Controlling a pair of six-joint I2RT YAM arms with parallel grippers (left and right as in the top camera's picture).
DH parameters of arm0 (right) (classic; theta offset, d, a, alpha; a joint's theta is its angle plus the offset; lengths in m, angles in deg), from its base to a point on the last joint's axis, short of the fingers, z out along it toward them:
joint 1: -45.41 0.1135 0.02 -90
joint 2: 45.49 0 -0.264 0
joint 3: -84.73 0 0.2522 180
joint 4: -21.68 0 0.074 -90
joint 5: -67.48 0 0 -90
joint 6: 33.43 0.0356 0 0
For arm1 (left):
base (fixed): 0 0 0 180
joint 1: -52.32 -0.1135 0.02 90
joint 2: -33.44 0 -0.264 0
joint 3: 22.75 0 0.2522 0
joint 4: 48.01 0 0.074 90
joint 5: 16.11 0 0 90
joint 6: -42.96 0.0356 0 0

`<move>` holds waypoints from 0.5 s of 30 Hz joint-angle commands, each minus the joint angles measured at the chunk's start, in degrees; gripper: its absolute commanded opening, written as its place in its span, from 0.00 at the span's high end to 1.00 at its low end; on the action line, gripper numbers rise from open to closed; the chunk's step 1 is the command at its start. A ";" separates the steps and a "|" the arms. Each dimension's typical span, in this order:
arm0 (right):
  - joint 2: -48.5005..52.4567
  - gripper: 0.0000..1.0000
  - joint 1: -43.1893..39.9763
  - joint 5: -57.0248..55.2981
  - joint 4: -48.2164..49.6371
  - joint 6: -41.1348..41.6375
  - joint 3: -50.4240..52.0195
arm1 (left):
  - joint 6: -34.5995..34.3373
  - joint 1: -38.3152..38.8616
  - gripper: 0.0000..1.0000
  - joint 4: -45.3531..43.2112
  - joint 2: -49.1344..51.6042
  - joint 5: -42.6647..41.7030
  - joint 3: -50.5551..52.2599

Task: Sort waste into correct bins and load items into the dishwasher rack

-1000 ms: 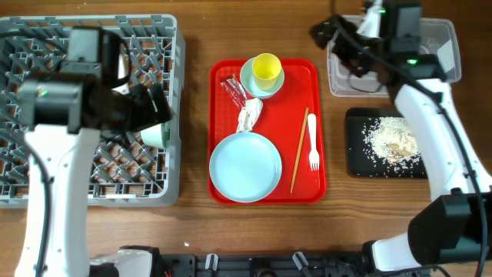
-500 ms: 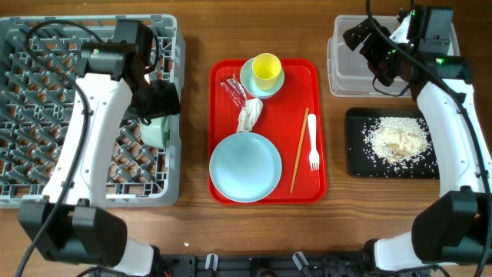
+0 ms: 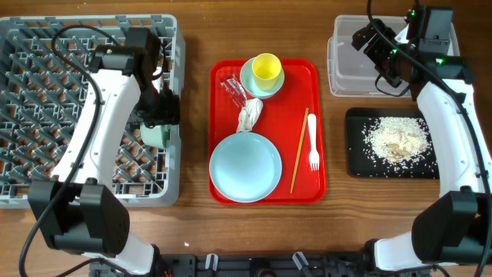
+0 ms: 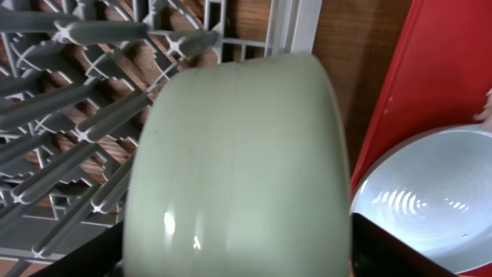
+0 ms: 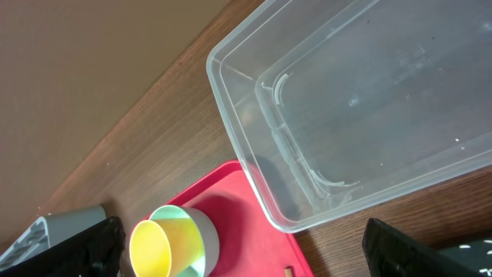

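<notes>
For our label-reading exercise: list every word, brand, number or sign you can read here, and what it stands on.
No text can be read in any view.
Red wrapper on the red tray: any print is too small and blurred to read.
Clear tub: no label visible.

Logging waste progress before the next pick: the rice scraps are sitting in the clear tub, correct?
No. The rice scraps lie in the black tray, not the clear tub, which looks empty. The overhead view shows it.
</notes>
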 commanded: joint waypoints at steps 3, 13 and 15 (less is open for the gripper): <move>-1.36 0.00 0.11 -1.31 0.09 0.20 -0.46 | 0.96 -0.09 0.26 -0.98 0.46 -0.68 0.76; -1.36 0.00 0.11 -1.31 0.09 0.20 -0.46 | 0.46 -0.72 0.41 -0.90 -0.50 -0.68 0.66; -1.36 0.00 0.11 -1.31 0.11 0.22 -0.46 | 0.39 -0.72 0.45 -0.63 -0.57 -0.66 0.66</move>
